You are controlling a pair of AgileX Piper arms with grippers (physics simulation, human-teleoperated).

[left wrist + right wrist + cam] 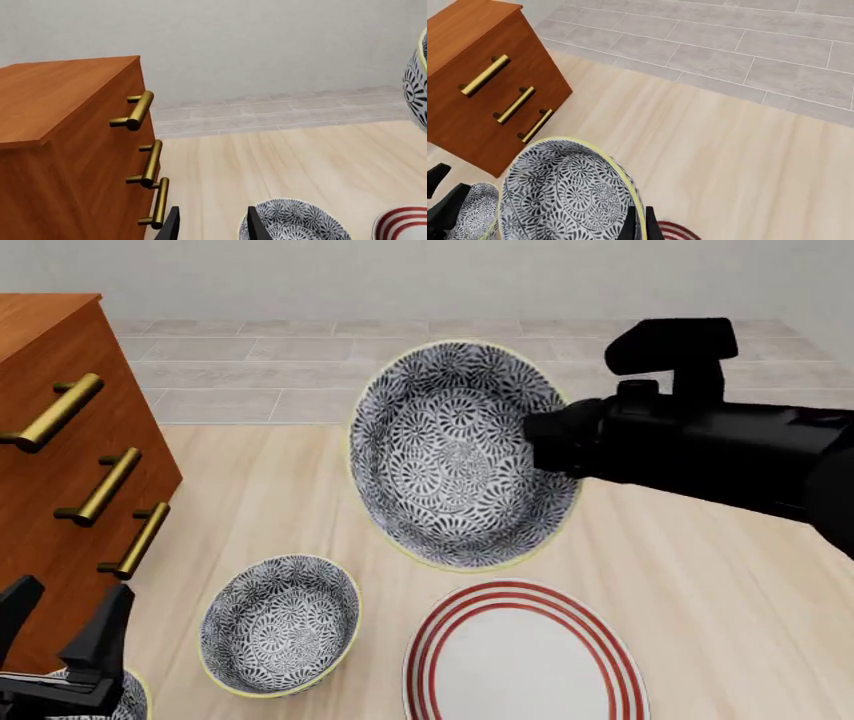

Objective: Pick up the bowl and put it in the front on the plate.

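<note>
no legible text or labels anywhere

Bowl (461,455) aloft behind plate (525,658)

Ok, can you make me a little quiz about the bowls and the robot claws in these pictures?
1. True or false: the right claw is pinching the rim of the lifted bowl.
2. What lies on the table just below that bowl in the front view? A) the plate with red rings B) a spoon C) a cup
3. Fill in: the wooden cabinet has ___ brass handles.

Key: 1 true. 2 A. 3 three.

Bonus fact: the left claw is open and holds nothing, near a second bowl on the table.
</note>
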